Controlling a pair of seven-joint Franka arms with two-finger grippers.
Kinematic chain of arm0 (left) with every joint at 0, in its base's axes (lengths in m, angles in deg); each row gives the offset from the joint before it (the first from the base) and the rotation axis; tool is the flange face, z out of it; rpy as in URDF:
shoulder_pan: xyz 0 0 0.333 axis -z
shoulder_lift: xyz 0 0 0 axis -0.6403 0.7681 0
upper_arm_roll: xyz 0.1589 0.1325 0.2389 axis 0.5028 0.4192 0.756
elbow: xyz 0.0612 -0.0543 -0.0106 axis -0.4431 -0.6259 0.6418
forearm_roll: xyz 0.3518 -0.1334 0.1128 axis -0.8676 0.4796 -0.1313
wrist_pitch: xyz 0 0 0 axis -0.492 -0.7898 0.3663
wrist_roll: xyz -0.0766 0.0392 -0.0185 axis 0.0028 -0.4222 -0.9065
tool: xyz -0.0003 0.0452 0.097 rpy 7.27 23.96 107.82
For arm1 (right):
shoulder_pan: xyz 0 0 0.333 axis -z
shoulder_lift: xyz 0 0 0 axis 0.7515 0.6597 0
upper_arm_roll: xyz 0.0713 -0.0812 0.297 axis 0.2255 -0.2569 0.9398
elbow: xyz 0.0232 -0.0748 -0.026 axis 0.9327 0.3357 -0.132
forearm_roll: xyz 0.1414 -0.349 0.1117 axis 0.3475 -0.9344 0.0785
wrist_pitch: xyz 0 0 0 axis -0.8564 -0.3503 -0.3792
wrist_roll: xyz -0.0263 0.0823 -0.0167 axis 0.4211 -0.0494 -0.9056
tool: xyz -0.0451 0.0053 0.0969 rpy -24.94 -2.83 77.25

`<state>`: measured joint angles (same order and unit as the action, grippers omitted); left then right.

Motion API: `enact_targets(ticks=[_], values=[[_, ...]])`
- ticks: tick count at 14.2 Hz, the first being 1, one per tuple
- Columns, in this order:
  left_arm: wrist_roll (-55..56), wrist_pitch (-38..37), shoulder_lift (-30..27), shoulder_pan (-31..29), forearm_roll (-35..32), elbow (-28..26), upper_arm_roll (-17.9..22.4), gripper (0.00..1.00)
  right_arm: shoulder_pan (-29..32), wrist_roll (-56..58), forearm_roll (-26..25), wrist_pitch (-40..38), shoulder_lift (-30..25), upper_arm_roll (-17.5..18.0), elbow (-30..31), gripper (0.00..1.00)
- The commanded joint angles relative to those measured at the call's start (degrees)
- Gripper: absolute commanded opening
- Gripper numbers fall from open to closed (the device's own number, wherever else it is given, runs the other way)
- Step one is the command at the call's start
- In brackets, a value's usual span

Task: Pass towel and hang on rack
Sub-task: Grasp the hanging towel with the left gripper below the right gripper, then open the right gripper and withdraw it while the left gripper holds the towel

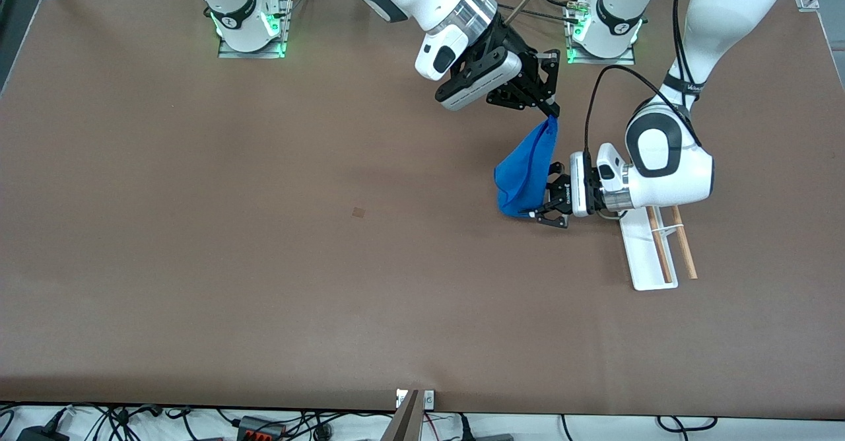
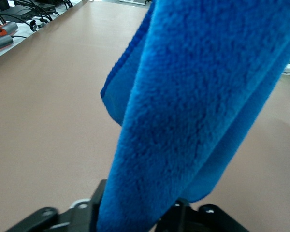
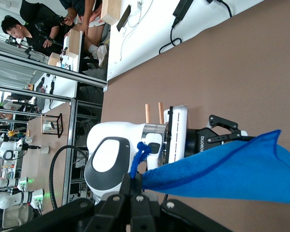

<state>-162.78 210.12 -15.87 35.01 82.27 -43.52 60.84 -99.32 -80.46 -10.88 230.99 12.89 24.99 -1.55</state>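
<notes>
Towel hangs lengthwise from right gripper, pinched tight at top corner; left gripper, jaws part-closed round lower fold, nearer rack.

A brown table is edged by cables and aluminium framing.
</notes>
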Motion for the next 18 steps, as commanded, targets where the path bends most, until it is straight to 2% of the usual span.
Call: enact_targets(ticks=[1, 4, 5, 6, 7, 8, 10, 12, 15, 18], values=[[-1.5, 0.6, 0.4, 0.2, 1.6, 0.9, 0.1, 0.01, -0.1, -0.5, 0.3, 0.4, 0.7, 0.1, -1.3, 0.00], [-1.2, 0.6, 0.4, 0.3, -0.3, 3.4, 0.7, 0.01, -0.2, -0.3, 0.3, 0.4, 0.7, 0.0, -1.3, 0.00], [-0.6, 0.6, 0.4, 0.5, -3.8, 4.7, 0.8, 0.01, -0.2, -0.1, 0.3, 0.4, 0.7, 0.1, -1.2, 0.00], [1.8, 0.6, 0.3, 0.2, -7.5, 5.9, 0.8, 0.01, -0.2, -0.2, 0.3, 0.4, 0.7, 0.1, -1.0, 0.05], [4.7, 0.4, -0.1, -0.5, -12.3, 6.9, 1.1, 0.01, -0.2, -0.4, 0.5, 0.4, 0.7, 0.1, -0.9, 0.77], [7.6, 0.1, -0.4, -0.9, -16.6, 7.7, 1.1, 0.01, -0.3, -0.1, -0.1, 0.1, 0.6, -0.1, -0.9, 1.00], [10.2, -0.4, -0.8, -2.8, -21.0, 8.7, 1.0, 0.01, -0.2, 0.1, -0.5, -0.3, 0.2, -0.4, 0.6, 1.00], [11.7, -2.9, -1.0, -3.6, -21.2, 8.8, 2.1, 0.01, 1.1, 1.3, -1.9, -1.3, -1.7, -0.8, 3.5, 1.00], [17.1, -5.7, -3.0, -5.3, -25.5, 8.5, 5.1, 0.01, 5.4, 4.4, -6.4, -11.8, -2.2, -0.8, 3.8, 1.00], [21.0, -7.5, -3.5, -10.8, -28.4, 8.5, 5.8, 0.01, 10.4, 6.7, -11.6, -25.2, -2.6, -1.0, 3.9, 1.00]])
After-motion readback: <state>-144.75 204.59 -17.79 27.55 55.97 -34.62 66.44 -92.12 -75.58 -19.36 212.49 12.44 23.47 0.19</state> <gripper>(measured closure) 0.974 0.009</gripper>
